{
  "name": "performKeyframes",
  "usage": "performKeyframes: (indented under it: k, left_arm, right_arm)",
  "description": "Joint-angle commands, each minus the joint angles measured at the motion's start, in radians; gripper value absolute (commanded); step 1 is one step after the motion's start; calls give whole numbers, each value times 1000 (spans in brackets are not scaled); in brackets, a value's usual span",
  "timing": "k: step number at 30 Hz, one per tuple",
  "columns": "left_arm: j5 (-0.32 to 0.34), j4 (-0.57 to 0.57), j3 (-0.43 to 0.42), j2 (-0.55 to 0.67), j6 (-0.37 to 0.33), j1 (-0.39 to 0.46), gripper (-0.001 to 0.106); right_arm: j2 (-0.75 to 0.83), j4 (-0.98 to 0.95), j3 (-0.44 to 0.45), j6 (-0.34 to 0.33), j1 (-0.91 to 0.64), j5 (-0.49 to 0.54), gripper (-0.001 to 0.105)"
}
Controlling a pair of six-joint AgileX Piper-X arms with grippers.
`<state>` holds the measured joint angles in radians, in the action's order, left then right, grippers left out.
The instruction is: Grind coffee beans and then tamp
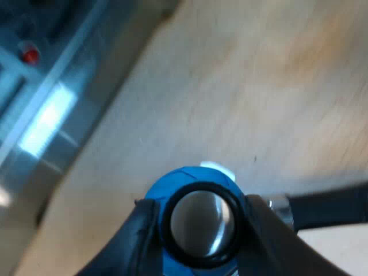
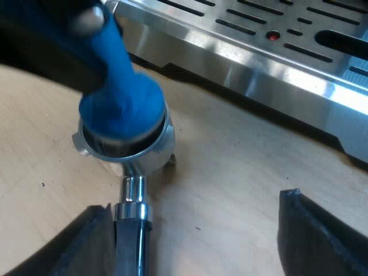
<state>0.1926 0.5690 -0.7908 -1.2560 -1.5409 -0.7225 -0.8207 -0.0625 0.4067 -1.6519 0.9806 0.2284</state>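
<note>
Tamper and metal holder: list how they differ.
The tamper is blue; the metal holder is shiny metal. The tamper stands in the holder's basket; the holder lies on the table. The left gripper clamps the tamper; the open right gripper only straddles the holder's handle. Both meet at the basket.

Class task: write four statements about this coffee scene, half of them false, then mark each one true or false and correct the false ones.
1. The blue tamper sits in the metal holder. True.
2. The holder is locked into the machine. False: it lies on the wooden table beside the machine.
3. The left gripper grips the tamper. True.
4. The right gripper clamps the holder's handle. False: its fingers stand wide apart, the handle beside one.
</note>
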Motion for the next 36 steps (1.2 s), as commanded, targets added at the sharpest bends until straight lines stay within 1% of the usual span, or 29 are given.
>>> performKeyframes:
  k: [1,7,10,13,16,21,24,29,35,36]
  left_arm:
    - [5,-24,-23,35,-11,-4,1]
    - [-4,-29,-48,102,-11,-4,1]
    - [-47,-29,-53,142,-11,-4,1]
    - [-72,-13,-53,186,-11,-4,1]
    - [-89,12,-53,223,-11,-4,1]
    - [-91,88,-53,265,-11,-4,1]
    - [-91,134,-53,274,-11,14,1]
    - [-91,159,-53,274,-11,86,1]
    - [-91,163,-53,274,-9,190,1]
    - [-91,163,-50,274,-8,197,1]
  right_arm:
    - [9,7,2,-10,2,-1,62]
    - [9,54,2,-13,2,-1,62]
    - [9,118,2,-13,2,-1,62]
    - [9,163,2,-13,2,-10,62]
    - [9,167,8,-13,2,-45,62]
    - [9,172,12,-13,2,-111,62]
    - [9,179,12,-34,2,-145,62]
    - [9,179,12,-79,2,-199,62]
    - [9,179,12,-81,2,-209,62]
    - [9,179,12,-81,2,-211,62]
